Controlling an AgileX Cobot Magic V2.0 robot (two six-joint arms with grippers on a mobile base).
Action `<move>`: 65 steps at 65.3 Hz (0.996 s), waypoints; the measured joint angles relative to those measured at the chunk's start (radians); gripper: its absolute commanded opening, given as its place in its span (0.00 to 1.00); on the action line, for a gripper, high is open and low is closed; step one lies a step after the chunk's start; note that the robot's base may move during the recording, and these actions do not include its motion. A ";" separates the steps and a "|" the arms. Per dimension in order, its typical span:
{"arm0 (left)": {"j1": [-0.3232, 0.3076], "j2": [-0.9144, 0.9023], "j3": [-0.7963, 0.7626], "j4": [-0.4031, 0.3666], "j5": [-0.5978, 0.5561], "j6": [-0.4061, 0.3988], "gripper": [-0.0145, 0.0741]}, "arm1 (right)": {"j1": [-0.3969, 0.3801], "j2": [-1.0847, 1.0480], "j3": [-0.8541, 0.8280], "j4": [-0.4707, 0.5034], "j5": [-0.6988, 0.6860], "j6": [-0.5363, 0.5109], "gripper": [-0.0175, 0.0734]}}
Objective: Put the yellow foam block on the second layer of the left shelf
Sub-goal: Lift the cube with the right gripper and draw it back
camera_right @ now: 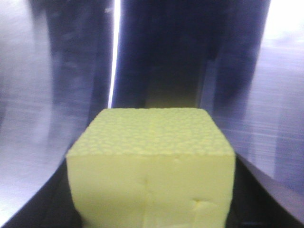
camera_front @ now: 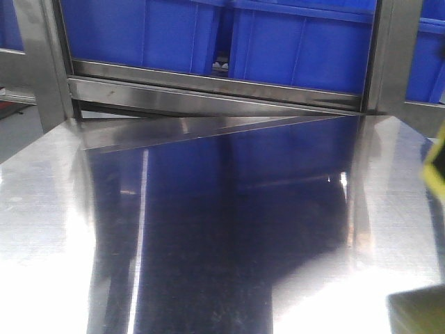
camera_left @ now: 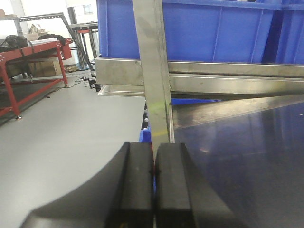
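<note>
Right fingers [camera_right: 42, 209] clamp the bright yellow foam cube [camera_right: 151, 161] over the polished steel bench [camera_front: 208, 229]; left fingers [camera_left: 137, 185] are pressed together, empty. Step: transport. The next move requires reaching the left shelf.

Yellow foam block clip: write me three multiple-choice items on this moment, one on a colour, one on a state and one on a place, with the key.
1. What colour are the bins? A red; B blue; C green.
2. How is the left gripper? A wide open; B half open; C shut, empty.
3. Where is the yellow foam block? A in one of the bins; B held in the right gripper; C in the left gripper.
Key: B, the front view shows blue walls; C, its fingers meet with nothing between them; B, the right wrist view shows dark fingers flanking it on both sides.
</note>
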 measured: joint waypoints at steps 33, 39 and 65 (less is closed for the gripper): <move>0.000 0.000 0.000 0.000 0.000 0.000 0.32 | -0.292 -0.542 0.320 0.000 -0.466 -0.362 0.70; 0.000 0.000 0.000 0.000 0.000 0.000 0.32 | -0.292 -0.630 0.354 0.000 -0.559 -0.364 0.70; 0.000 0.000 0.000 0.000 0.000 0.000 0.32 | -0.292 -0.850 0.388 0.002 -0.677 -0.366 0.70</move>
